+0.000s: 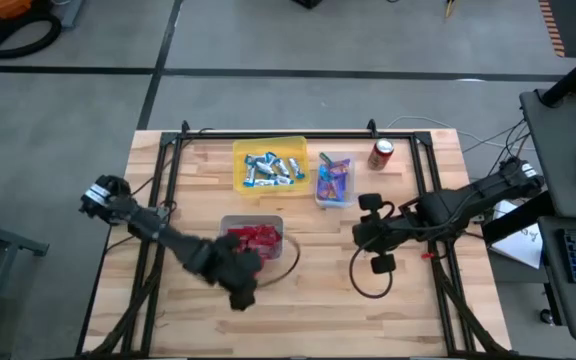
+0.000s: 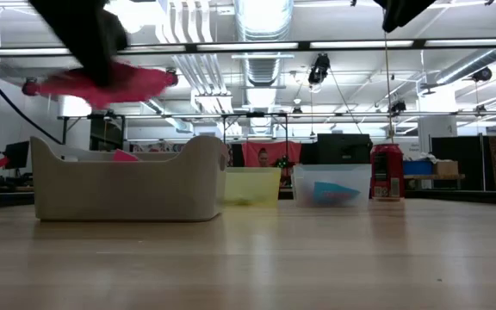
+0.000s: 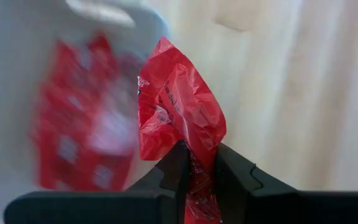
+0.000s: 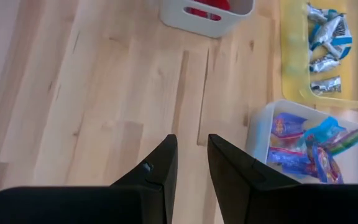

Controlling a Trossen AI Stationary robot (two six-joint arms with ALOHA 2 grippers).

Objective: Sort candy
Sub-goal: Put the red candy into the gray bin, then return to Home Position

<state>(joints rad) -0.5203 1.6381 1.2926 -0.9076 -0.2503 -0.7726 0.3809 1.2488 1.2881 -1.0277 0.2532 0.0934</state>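
Note:
My left gripper point(image 3: 197, 163) is shut on a red candy packet point(image 3: 180, 106), which the low view shows as a red packet point(image 2: 102, 83) raised above the white bin point(image 2: 127, 181). In the high view the left gripper point(image 1: 246, 262) is at the near-left part of that white bin point(image 1: 224, 226), which holds more red packets point(image 1: 256, 238). Blue-and-silver mini bars point(image 1: 271, 168) lie in the yellow bin point(image 1: 240, 150). Pink and purple-blue packets point(image 4: 308, 149) lie in a small clear bin point(image 4: 260, 124). My right gripper point(image 4: 192, 155) is narrowly open over bare table, right of the white bin. My left gripper pinches the red packet between its two fingers at the packet's crumpled lower end point(image 3: 199, 158). The rest of the wrapper stands out beyond the fingertips point(image 3: 174, 163). The packet is lifted clear, above the white bin.
A red soda can point(image 1: 381, 153) stands upright near the table's far edge, right of the clear bin point(image 1: 334, 200). A black cable loops in the air by my right gripper point(image 1: 361, 235). Bare wood lies along the near edge point(image 1: 298, 325).

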